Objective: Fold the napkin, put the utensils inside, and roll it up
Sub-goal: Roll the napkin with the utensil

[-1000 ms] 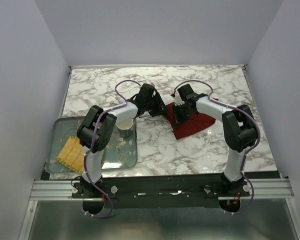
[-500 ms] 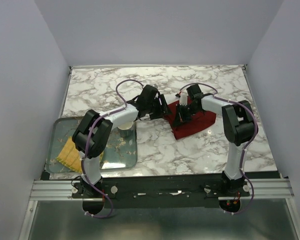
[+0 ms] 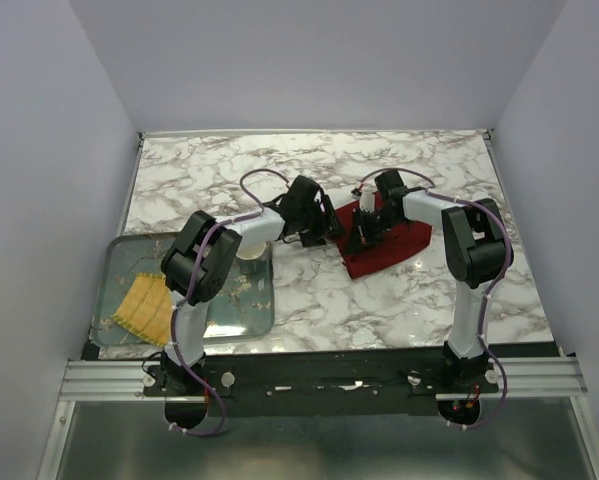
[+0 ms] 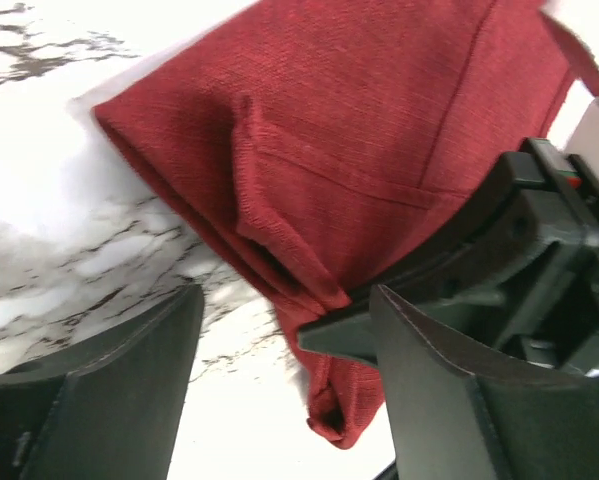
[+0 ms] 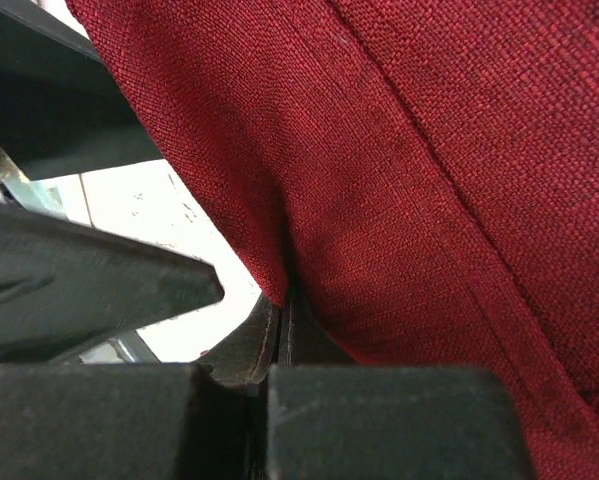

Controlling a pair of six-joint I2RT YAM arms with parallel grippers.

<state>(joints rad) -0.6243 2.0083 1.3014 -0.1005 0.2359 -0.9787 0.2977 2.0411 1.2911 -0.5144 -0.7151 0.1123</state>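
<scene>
The dark red napkin lies folded on the marble table, right of centre. My right gripper is at its left edge, and in the right wrist view the right gripper is shut with a fold of the napkin pinched at its tips. My left gripper hovers just left of that edge. In the left wrist view the left gripper stands open, and the napkin's lower corner hangs between its fingers untouched. The utensils are out of view.
A metal tray sits at the near left with a yellow woven mat in it. A pale cup stands at the tray's right end, partly under the left arm. A marble table lies under the arms.
My left gripper has opened wider by the napkin's left edge. The right gripper shifted a little and stays shut on the napkin.
</scene>
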